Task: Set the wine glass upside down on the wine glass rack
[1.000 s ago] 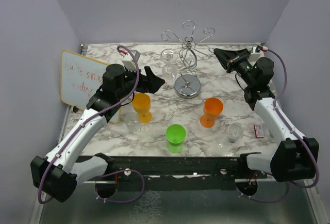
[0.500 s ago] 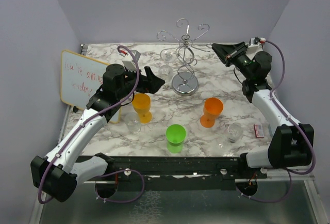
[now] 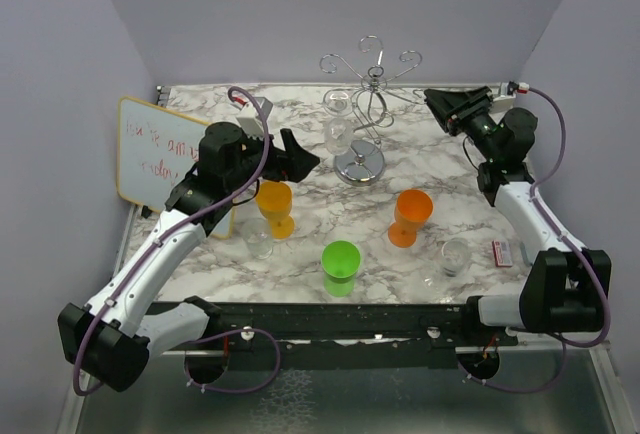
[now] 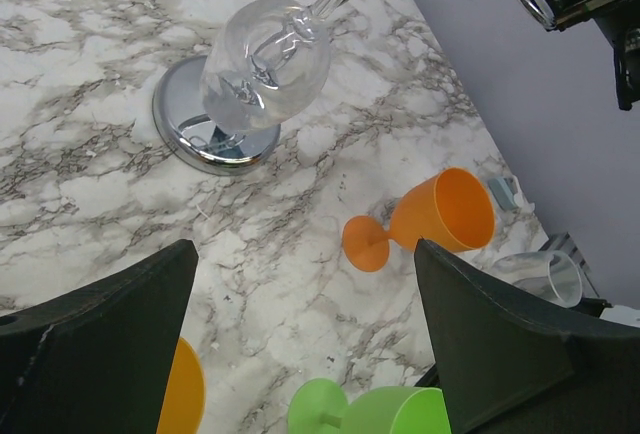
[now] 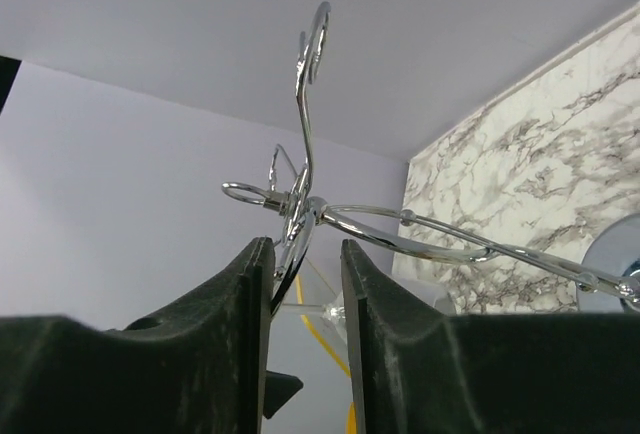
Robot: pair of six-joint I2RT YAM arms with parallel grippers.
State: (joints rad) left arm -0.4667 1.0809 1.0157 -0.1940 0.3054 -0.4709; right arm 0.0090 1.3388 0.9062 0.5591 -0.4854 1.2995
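The chrome wine glass rack (image 3: 361, 165) stands at the back middle of the table. A clear wine glass (image 3: 338, 134) hangs upside down from one of its arms; in the left wrist view the glass (image 4: 265, 66) hangs over the rack's mirrored base (image 4: 190, 129). My right gripper (image 3: 432, 101) is at the rack's right arm, its jaws nearly shut with a curled wire (image 5: 300, 229) between them (image 5: 305, 246). My left gripper (image 3: 303, 159) is open and empty, left of the rack, above the table (image 4: 305, 254).
Two orange goblets (image 3: 276, 206) (image 3: 410, 216) and a green goblet (image 3: 341, 265) stand on the marble. Two clear glasses (image 3: 258, 239) (image 3: 455, 254) stand nearer the front. A whiteboard (image 3: 160, 154) leans at the left. A small red box (image 3: 503, 251) lies at the right.
The rack's top has swung left and then back right with my right gripper, and the hanging glass has shifted with it. The left arm has not moved.
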